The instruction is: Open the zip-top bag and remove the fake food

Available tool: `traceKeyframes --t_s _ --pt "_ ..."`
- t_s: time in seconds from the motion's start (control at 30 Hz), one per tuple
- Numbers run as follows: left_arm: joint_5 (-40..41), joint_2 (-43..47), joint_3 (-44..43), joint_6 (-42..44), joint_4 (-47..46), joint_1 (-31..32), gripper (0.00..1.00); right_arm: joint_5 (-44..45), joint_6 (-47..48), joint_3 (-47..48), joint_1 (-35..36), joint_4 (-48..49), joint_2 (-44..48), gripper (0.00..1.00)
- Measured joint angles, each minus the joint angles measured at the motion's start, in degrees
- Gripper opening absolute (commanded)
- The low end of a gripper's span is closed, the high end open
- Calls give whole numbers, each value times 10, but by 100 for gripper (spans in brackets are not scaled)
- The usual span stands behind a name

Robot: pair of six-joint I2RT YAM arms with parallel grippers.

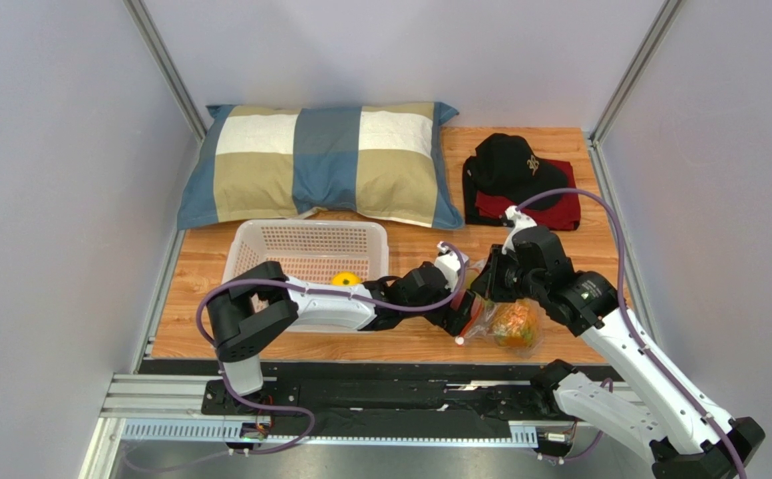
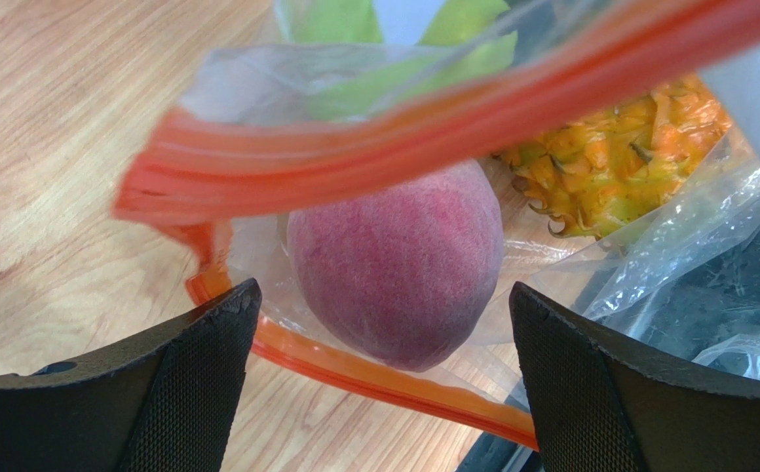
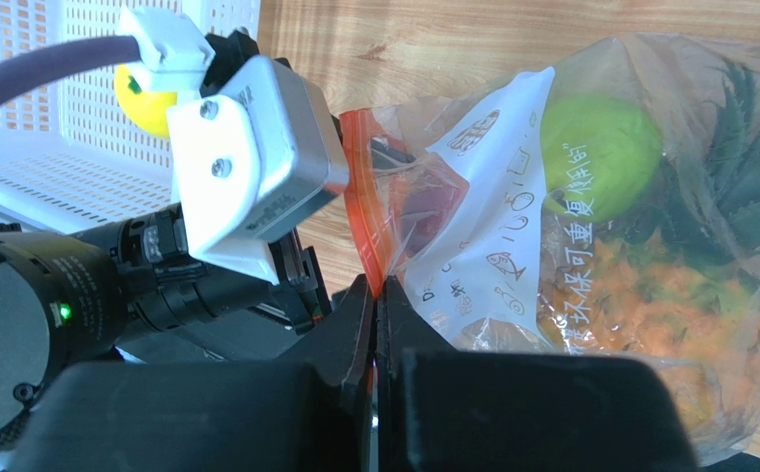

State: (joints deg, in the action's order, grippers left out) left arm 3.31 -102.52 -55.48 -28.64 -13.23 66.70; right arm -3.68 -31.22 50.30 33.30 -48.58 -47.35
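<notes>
The zip-top bag (image 1: 508, 324) lies on the wood in front of the right arm, its mouth held open. My right gripper (image 3: 376, 290) is shut on its red-orange zip strip (image 3: 362, 197); it shows in the top view (image 1: 487, 289). My left gripper (image 2: 382, 295) is open at the bag mouth, one finger on each side of the pink-red peach (image 2: 394, 265), without touching it. The upper zip strip (image 2: 433, 118) is lifted above the peach. The pineapple (image 2: 610, 162) and green apple (image 3: 599, 157) are inside the bag. A yellow citrus (image 1: 346, 280) lies in the white basket (image 1: 305, 249).
The basket stands just left of the left gripper (image 1: 465, 309). A checked pillow (image 1: 325, 165) lies at the back. A black cap (image 1: 508, 160) sits on folded dark red cloth (image 1: 550, 208) at the back right. The table's front rail runs close below the bag.
</notes>
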Motion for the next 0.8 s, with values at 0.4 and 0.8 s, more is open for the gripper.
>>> traceKeyframes --t_s 0.4,0.8 --pt "8 -25 -33 19 2 5 22 11 -5 -4 3 26 -5 0" --pt "25 195 31 51 73 2 0 52 1 -4 9 -1 15 0"
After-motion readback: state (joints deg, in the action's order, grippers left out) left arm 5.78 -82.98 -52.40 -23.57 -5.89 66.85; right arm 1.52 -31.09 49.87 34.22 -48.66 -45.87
